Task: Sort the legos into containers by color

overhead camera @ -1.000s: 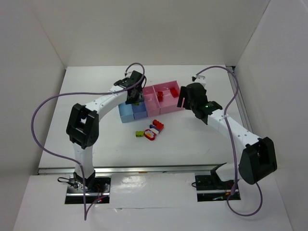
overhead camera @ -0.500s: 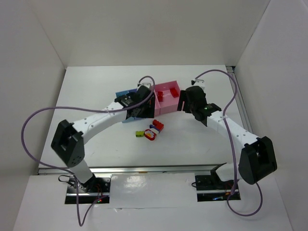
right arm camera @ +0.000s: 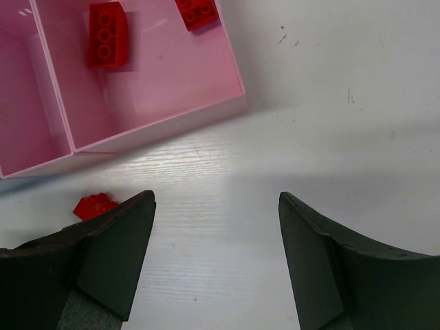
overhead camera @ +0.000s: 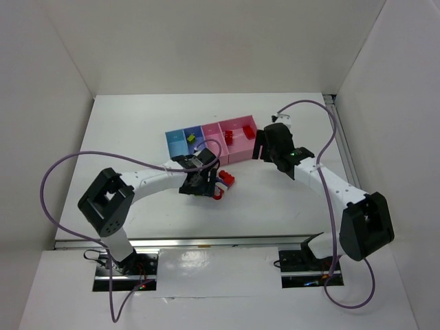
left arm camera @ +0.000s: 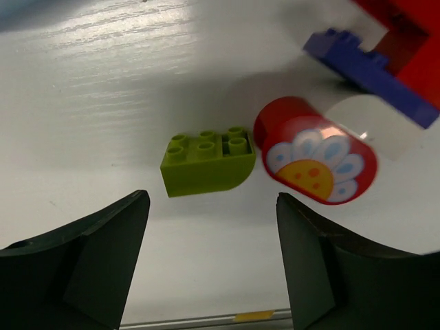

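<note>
My L gripper (left arm camera: 210, 206) hangs low over the table (left arm camera: 82, 103), fingers spread wide w/ nothing between them. A green brick (left arm camera: 206, 163) lies just ahead, w/ the flower brick (left arm camera: 316, 159) right beside it and a blue brick (left arm camera: 364, 65) beyond. My R gripper (right arm camera: 216, 203) is also spread and empty, near the big pink tray (right arm camera: 206, 113). That tray holds two red bricks (right arm camera: 106, 33). A red piece (right arm camera: 95, 205) lies on the table outside it.

White table (overhead camera: 275, 203) — trays (overhead camera: 208, 130), loose legos (overhead camera: 224, 181)
</note>
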Controlling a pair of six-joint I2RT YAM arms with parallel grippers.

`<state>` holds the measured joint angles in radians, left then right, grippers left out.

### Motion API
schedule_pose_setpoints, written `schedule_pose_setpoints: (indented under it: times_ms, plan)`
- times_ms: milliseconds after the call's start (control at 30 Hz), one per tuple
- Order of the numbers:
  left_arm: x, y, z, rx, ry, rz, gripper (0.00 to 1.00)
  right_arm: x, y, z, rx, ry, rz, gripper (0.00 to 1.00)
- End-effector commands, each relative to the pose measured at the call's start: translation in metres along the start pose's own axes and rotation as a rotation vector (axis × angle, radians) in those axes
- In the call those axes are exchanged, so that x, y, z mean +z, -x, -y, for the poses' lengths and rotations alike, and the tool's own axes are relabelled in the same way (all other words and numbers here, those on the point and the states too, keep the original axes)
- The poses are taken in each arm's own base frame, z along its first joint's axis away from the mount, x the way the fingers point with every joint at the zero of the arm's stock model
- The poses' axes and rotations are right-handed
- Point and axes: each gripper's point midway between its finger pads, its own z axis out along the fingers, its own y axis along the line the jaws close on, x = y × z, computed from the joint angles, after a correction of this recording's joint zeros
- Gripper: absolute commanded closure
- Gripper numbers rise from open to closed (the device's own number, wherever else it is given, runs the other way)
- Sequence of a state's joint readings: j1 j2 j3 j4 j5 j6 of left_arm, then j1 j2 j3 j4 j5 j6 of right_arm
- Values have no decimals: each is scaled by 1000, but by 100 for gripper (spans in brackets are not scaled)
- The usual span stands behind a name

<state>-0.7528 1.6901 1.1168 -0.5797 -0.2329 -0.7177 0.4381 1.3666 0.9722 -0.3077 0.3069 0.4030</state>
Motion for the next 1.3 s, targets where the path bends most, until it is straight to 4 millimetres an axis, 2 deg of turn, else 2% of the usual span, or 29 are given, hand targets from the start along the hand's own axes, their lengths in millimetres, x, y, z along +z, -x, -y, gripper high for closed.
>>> schedule_pose_setpoints:
  times_ms: [0, 100, 200, 433, 600, 667, 800, 1067, 1133, 1167, 1233, 1267]
  plan:
    - [11, 7, 1, -34, 27, 17, 16, 3, 10, -7, 6, 14, 18, 20]
    - [19, 15, 2, -32, 57, 28, 19, 5, 7, -7, 3, 10, 10, 20]
    - [28, 17, -12, -56, 98, 8, 20, 5, 6, -8, 3, 18, 6, 20]
    - [31, 20, -8, -66, 55, 17, 23, 10, 0, -9, -3, 19, -15, 20]
    - [34, 22, -1, -84, 38, 5, 35, 12, 1, -10, -3, 18, -17, 20]
    - [34, 22, -1, -84, 38, 5, 43, 12, 1, -10, -3, 18, -17, 20]
    - [19, 24, -3, -86, 31, 13, 49, 12, 1, -10, -12, 18, -16, 20]
    - [-30, 46, 0, -71, 2, 79, 50, 12, 1, -12, -3, 28, -21, 20]
    - [-47, 58, 2, -69, -15, 121, 50, 12, 1, -12, -3, 28, -21, 20]
    - [-55, 70, 8, -68, -36, 152, 50, 12, 1, -11, -12, 28, -21, 20]
    - [-63, 92, -1, -107, -34, 184, 50, 11, 5, -13, -9, 32, -12, 20]
    - [-71, 110, 0, -131, -47, 218, 50, 11, 5, -13, -9, 32, -12, 20]
